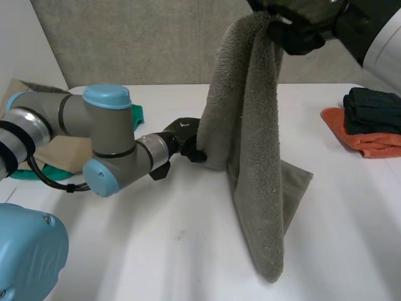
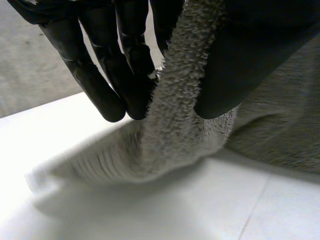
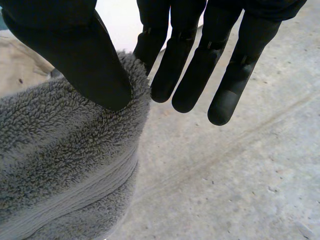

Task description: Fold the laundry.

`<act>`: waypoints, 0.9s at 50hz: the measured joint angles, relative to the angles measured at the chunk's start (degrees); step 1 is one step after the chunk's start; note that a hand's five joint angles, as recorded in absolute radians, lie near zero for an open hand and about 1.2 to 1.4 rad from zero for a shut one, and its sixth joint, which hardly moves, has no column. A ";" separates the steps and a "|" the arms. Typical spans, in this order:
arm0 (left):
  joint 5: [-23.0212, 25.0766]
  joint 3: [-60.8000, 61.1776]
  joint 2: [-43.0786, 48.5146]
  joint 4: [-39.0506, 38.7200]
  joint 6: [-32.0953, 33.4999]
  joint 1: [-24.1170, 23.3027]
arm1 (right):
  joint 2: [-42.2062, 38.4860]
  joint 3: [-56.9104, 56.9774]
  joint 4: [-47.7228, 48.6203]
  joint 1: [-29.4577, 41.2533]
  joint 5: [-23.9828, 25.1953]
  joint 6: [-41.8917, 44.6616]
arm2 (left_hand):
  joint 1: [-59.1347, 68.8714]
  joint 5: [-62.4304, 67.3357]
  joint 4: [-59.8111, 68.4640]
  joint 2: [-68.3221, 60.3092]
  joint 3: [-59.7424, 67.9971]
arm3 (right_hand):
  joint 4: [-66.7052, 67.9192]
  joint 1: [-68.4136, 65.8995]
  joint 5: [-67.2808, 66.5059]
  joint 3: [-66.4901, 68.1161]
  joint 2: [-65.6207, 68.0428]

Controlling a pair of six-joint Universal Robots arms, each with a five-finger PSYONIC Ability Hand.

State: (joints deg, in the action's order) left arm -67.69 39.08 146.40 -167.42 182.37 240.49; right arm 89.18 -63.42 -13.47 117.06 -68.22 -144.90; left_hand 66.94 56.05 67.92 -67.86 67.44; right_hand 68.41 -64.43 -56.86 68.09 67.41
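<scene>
A grey towel (image 1: 250, 157) hangs from high above the white table (image 1: 156, 244), and its lower end hangs loose just above the tabletop. My right hand (image 1: 301, 34) holds the towel's top edge up in the air. In the right wrist view its thumb (image 3: 75, 50) presses the towel (image 3: 65, 165) against a finger while the other fingers (image 3: 200, 70) stay straight. My left hand (image 1: 185, 135) is at the towel's side edge, low and just above the table. In the left wrist view the towel's edge (image 2: 185, 100) is pinched between its fingers (image 2: 115, 75) and thumb (image 2: 240, 60).
At the table's right edge a dark folded cloth (image 1: 373, 110) lies on an orange one (image 1: 369, 143). On the left, behind my left arm, are a beige cloth (image 1: 59, 153) and a teal item (image 1: 136, 113). A grey wall stands behind the table.
</scene>
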 measured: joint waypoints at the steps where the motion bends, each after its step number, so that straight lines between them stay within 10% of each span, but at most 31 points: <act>1: -1.11 -0.22 0.01 0.09 0.02 -0.07 | -0.09 0.12 0.20 -0.47 -0.01 -0.19 | 0.00 0.00 0.21 -0.12 0.12 | 0.00 0.00 0.00 0.00 0.00; 10: -17.03 -8.09 -2.45 -6.63 6.72 5.42 | -9.86 5.51 6.51 -9.93 -1.92 -1.45 | 0.00 0.00 0.45 -0.49 0.49 | 0.22 0.00 0.00 0.00 0.00; 21: -17.13 -16.06 -9.52 -38.01 5.11 8.38 | -23.25 12.17 44.95 -9.75 -15.65 -10.04 | 0.00 0.00 0.46 -0.50 0.50 | 0.26 0.00 0.00 0.06 0.01; 27: -20.38 -13.08 -13.14 -38.67 5.50 7.97 | -25.31 7.95 57.60 -9.37 -16.80 -11.70 | 0.00 0.00 0.47 -0.50 0.50 | 0.26 0.00 0.00 0.17 0.01; 45: -18.30 32.18 -21.24 -25.89 12.62 9.04 | -27.24 -22.53 38.45 -10.49 -6.74 -7.61 | 0.00 0.00 0.49 -0.60 0.64 | 0.27 0.00 -0.38 0.18 0.01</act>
State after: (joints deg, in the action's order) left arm -85.99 71.26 125.16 -193.31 195.00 249.53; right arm 61.94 -85.95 24.98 106.57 -74.96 -152.51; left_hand 66.94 56.05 68.41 -68.46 68.08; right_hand 68.67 -64.43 -57.24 68.27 67.42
